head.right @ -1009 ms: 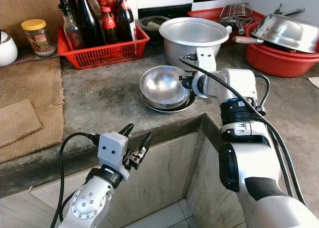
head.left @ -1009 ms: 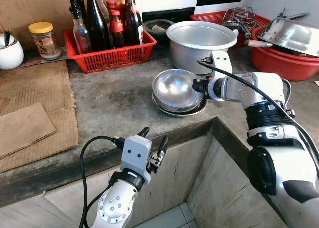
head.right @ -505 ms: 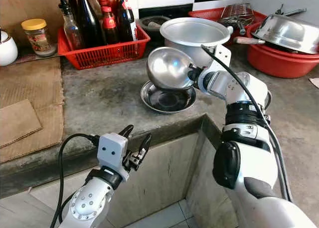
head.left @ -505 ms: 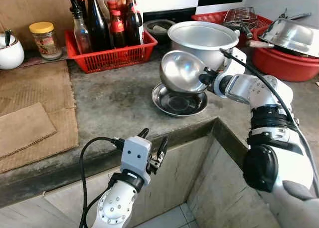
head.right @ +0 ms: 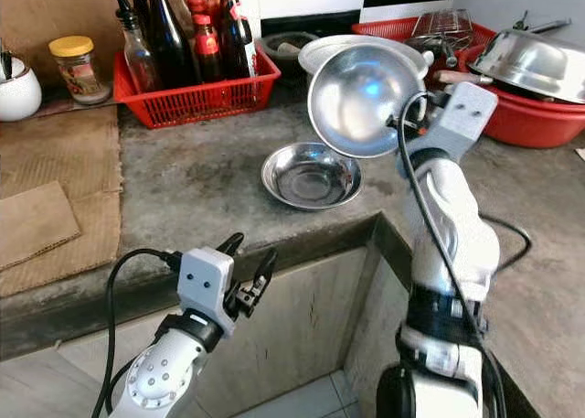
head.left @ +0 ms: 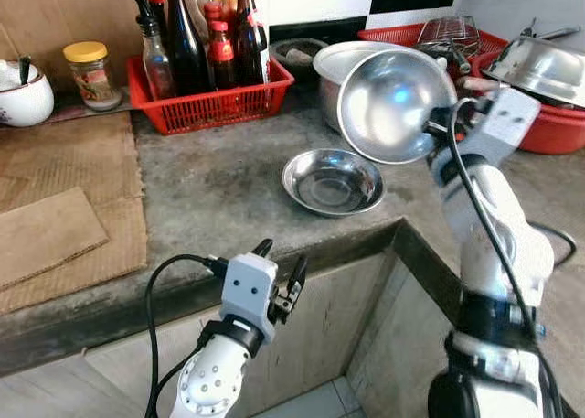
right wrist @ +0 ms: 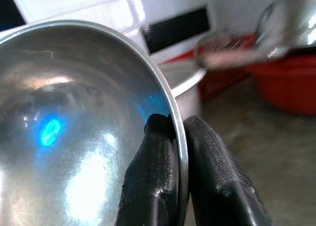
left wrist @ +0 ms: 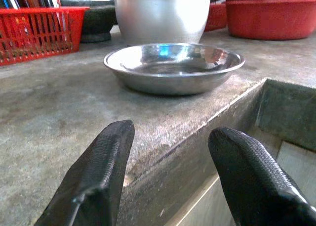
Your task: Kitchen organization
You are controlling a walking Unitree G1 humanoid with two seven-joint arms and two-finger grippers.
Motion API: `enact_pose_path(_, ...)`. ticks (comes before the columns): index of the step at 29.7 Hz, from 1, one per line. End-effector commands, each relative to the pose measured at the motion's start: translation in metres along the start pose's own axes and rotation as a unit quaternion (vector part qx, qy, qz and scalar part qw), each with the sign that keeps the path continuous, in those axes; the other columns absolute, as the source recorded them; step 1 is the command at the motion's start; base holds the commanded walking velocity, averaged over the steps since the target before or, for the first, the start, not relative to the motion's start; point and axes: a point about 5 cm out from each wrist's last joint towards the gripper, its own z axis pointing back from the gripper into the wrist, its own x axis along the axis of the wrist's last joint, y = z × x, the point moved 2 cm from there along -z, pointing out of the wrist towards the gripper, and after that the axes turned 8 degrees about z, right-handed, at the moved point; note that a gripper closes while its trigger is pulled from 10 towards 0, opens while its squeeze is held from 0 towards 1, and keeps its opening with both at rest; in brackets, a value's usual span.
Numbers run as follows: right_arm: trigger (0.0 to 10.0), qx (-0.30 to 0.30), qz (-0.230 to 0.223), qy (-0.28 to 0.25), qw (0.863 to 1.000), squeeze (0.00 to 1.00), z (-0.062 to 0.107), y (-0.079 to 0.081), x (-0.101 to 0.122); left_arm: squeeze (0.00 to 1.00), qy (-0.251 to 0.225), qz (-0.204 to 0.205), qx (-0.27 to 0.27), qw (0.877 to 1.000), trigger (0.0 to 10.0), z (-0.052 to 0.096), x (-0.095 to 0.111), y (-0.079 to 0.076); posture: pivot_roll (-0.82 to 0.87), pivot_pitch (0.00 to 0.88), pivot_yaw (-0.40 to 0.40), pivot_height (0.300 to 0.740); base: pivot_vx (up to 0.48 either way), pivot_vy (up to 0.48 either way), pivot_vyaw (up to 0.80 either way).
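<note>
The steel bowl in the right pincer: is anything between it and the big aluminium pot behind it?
Nothing visible. The right pincer holds the steel bowl by its rim, tilted in the air, right in front of the aluminium pot. The shallow dish lies lower, on the counter.

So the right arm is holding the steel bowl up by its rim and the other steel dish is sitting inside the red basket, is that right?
Not quite. The right gripper does hold the steel bowl up by its rim, but the other steel dish sits on the bare counter, near its edge, not in the red basket, which holds bottles. The left eye view shows this.
</note>
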Motion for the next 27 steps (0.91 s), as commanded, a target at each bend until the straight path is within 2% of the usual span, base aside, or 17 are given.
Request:
enact_pose_path(1,0.0,0.0,0.028,-0.038,0.999,0.0,0.011,0.005,0.011,0.0,-0.004,-0.005,-0.003,1.0,10.0,0.0,0.002,0.0,0.16,0.059,-0.041,0.74,0.0,0.0,0.0)
enact_pose_path(2,0.0,0.007,0.071,-0.058,0.996,0.0,0.024,0.01,0.011,0.0,-0.009,-0.003,-0.001,1.0,10.0,-0.001,0.004,0.001,0.15,0.059,-0.038,0.74,0.0,0.0,0.0)
enact_pose_path(3,0.0,0.007,0.071,-0.058,0.996,0.0,0.024,0.01,0.011,0.0,-0.009,-0.003,-0.001,1.0,10.0,-0.001,0.004,0.001,0.15,0.059,-0.038,0.74,0.0,0.0,0.0)
enact_pose_path(4,0.0,0.014,0.099,-0.08,0.992,0.0,0.036,0.013,0.01,0.0,-0.014,0.0,0.002,1.0,10.0,-0.002,0.006,0.002,0.15,0.064,-0.029,0.74,0.0,0.0,0.0)
enact_pose_path(7,0.0,0.012,0.107,-0.082,0.991,0.0,0.043,0.014,0.007,0.0,-0.018,0.0,0.003,1.0,10.0,-0.003,0.008,0.003,0.15,0.068,-0.027,0.74,0.0,0.0,0.0)
enact_pose_path(11,0.0,0.023,0.144,-0.087,0.985,0.0,0.053,0.02,0.002,0.0,-0.025,0.003,0.006,1.0,10.0,-0.004,0.012,0.004,0.15,0.069,-0.023,0.74,0.0,0.0,-0.2)
enact_pose_path(17,0.0,0.024,0.158,-0.087,0.983,0.0,0.057,0.02,-0.002,0.0,-0.027,0.001,0.002,1.0,10.0,-0.005,0.012,0.004,0.14,0.069,-0.019,0.74,0.0,0.123,0.0)
enact_pose_path(20,0.0,0.018,0.165,-0.084,0.983,0.0,0.059,0.018,-0.006,0.0,-0.028,-0.005,0.004,1.0,10.0,-0.006,0.013,0.005,0.14,0.071,-0.019,0.74,0.0,0.0,-0.8)
enact_pose_path(24,0.0,0.015,0.169,-0.082,0.982,0.0,0.061,0.017,-0.009,0.0,-0.03,0.008,-0.004,1.0,10.0,-0.007,0.014,0.002,0.14,0.071,-0.018,0.74,0.0,0.289,-0.79)
enact_pose_path(27,0.0,0.015,0.172,-0.084,0.981,0.0,0.061,0.017,-0.009,0.0,-0.025,-0.002,-0.005,1.0,10.0,-0.007,0.013,0.002,0.14,0.07,-0.015,0.74,0.0,0.469,-0.78)
